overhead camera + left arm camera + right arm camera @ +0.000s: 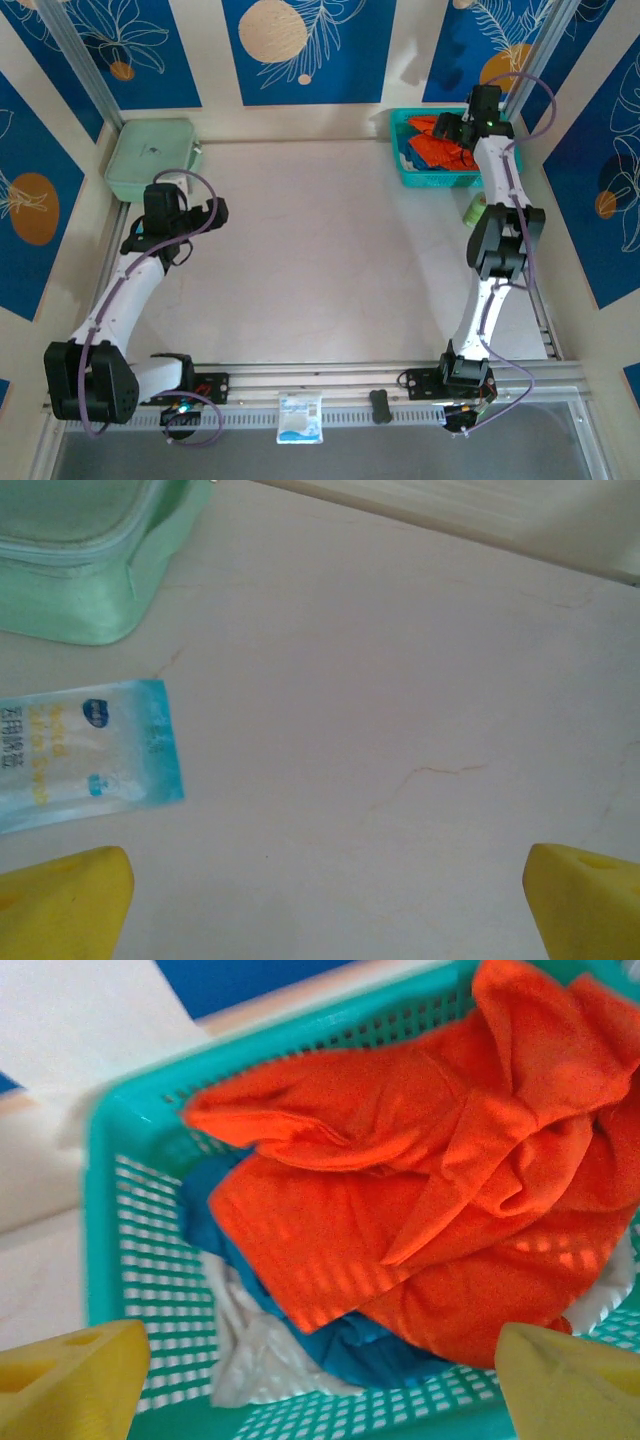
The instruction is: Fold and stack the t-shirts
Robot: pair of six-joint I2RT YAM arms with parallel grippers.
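The bright orange t-shirt (430, 1190) lies crumpled on top inside the teal mesh basket (130, 1240), with the dark blue t-shirt (400, 1350) under it. From above, the orange t-shirt (435, 150) sits in the basket (405, 172) at the back right. My right gripper (320, 1390) hovers just over the basket, open, its yellow fingertips (70, 1380) wide apart with nothing between them. My left gripper (325, 910) is open over bare table near the back left, holding nothing.
A white cloth (250, 1350) lies under the shirts. The pale green zip case (150, 158) sits at the back left, and a blue-and-clear packet (80, 755) lies beside the case (80, 560). Another packet (300, 417) rests on the near rail. A green object (475, 212) stands by the right arm.
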